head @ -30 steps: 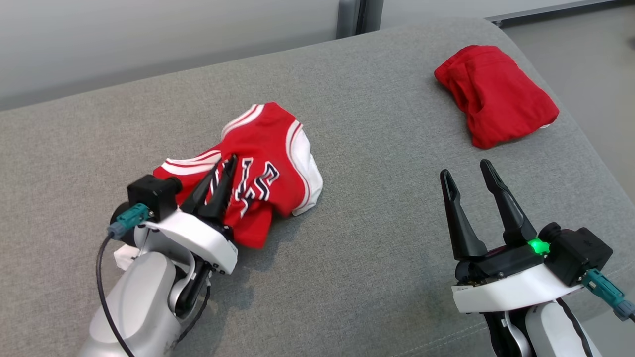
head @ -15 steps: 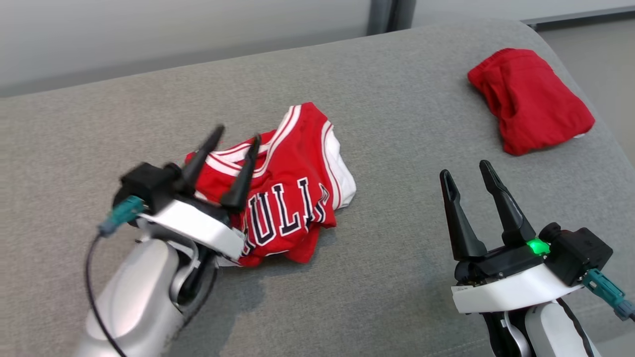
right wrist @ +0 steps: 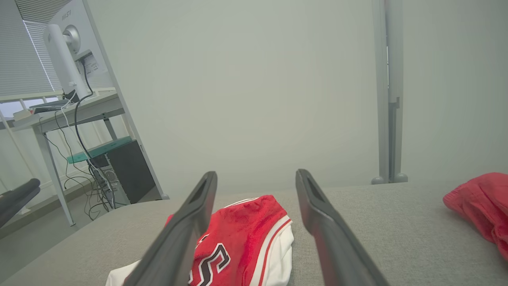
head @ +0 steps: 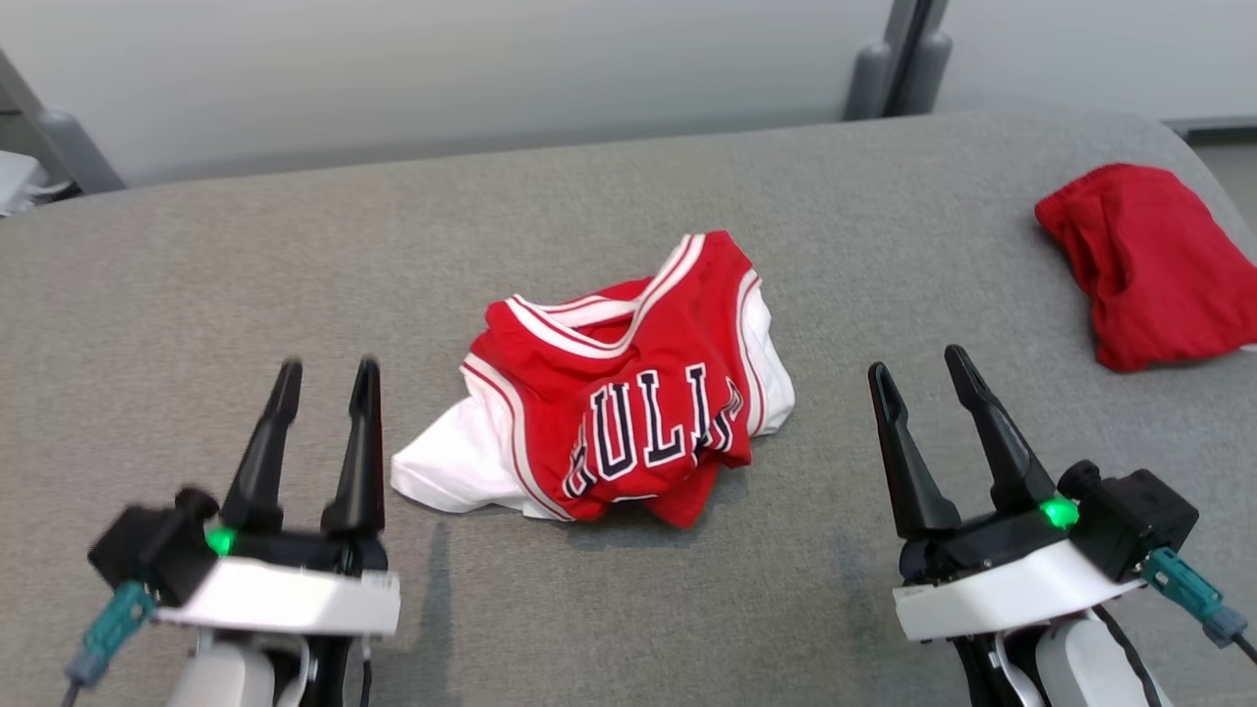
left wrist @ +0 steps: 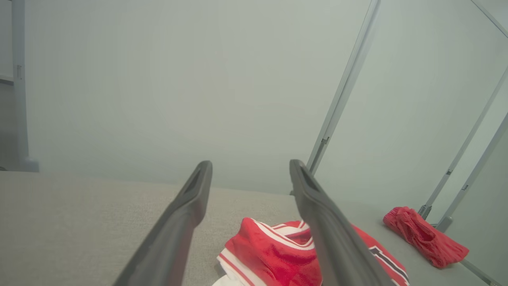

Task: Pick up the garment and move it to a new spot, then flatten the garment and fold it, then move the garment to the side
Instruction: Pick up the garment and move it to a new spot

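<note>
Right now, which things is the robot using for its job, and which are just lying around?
For the job: red-and-white jersey, crumpled on the grey cushion; left claw and right claw, both open, holding nothing.
Just lying about: plain red garment at the far right; monitor on a desk.

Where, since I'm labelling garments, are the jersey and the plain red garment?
jersey (head: pixel 628 378), head view, red chest above the lettering.
plain red garment (head: pixel 1149 265), head view, middle of the bundle.
</note>
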Robot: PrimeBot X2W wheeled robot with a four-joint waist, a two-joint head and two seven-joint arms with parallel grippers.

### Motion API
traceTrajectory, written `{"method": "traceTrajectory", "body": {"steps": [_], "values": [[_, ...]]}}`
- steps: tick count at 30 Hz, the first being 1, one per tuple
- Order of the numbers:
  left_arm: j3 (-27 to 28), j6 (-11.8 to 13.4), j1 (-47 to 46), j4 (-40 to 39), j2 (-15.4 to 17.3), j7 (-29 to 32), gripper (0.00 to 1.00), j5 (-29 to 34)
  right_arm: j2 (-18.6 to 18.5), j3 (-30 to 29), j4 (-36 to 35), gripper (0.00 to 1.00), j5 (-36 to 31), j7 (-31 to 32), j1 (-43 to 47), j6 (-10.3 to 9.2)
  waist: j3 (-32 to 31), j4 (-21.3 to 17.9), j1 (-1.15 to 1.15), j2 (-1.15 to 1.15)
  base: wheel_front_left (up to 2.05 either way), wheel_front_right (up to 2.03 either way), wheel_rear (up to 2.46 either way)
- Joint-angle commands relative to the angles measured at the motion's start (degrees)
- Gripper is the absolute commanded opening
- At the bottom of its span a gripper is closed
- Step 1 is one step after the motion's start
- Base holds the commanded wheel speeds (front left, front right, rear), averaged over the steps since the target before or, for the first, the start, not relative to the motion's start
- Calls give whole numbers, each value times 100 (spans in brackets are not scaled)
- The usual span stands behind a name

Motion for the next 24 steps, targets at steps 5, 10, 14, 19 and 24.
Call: {"method": "traceTrajectory", "body": {"steps": [5,10,14,19,24], "values": [[593,10,697,-491,-107,-32,100,627,13,72,41,100,78,-35,200,-1,-467,311,0,0,0,0,0],[849,-3,1121,-643,-249,-32,100,959,13,39,156,100,84,-35,383,-1,-720,380,0,0,0,0,0],[966,21,1318,-708,-295,-32,100,1198,13,27,199,100,83,-35,463,-1,-823,388,0,0,0,0,0],[1119,96,1616,-741,-350,-32,100,1370,13,-39,250,100,0,-35,644,-1,-957,372,0,0,0,0,0],[1215,159,1841,-664,-369,-32,100,1438,13,-13,315,100,-33,-35,839,-1,-1044,333,0,0,0,0,0]]}}
